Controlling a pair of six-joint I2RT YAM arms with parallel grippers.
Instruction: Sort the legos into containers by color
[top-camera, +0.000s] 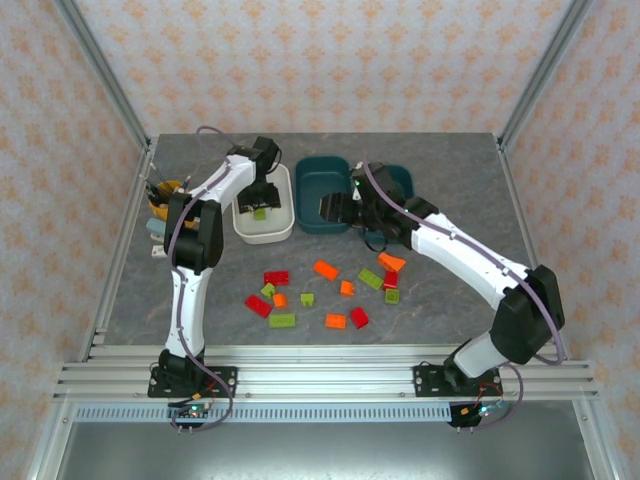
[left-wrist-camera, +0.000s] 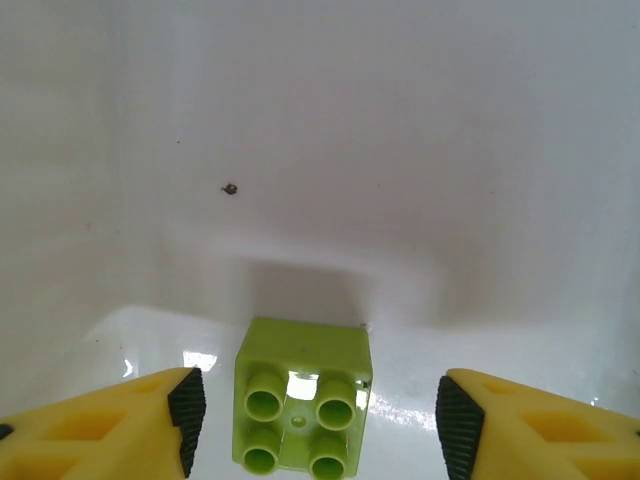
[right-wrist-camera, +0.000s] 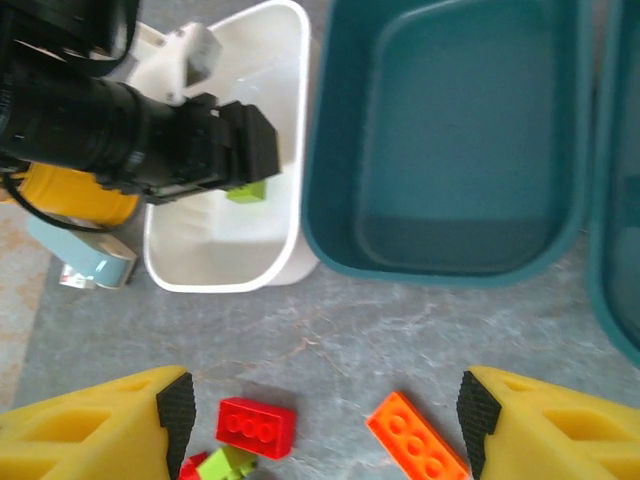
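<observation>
Desk: we see a grey marbled desk (top-camera: 460, 180) inside a metal frame, with patterned walls behind it.
Left claw: our left claw (left-wrist-camera: 320, 420) is spread wide and reaches down into the white tub (left-wrist-camera: 400, 150), holding nothing.
Lime lego: one square lime brick (left-wrist-camera: 300, 405) lies studs-up on the tub floor, between the left claw's two fingers with a clear gap to each pad.
Right claw: our right claw (right-wrist-camera: 326, 420) is also spread wide and empty, and hovers above the desk.
Teal tub: the nearer teal tub (right-wrist-camera: 450, 260) sits just ahead of the right claw. We see no bricks in the part shown.
Second teal tub: its edge (right-wrist-camera: 620, 300) shows ahead and to the right of the right claw.
White tub from the right wrist: it (right-wrist-camera: 290, 150) stands ahead and left of the right claw, beside the teal tub.
Below the right claw: a red brick (right-wrist-camera: 256, 427) lies toward its left finger and an orange brick (right-wrist-camera: 415, 440) toward its right finger.
Loose legos: red, orange and lime bricks (top-camera: 320, 290) lie scattered on the desk on the near side of both claws.
Yellow cup: it (top-camera: 165, 195) stands left of the left claw.
</observation>
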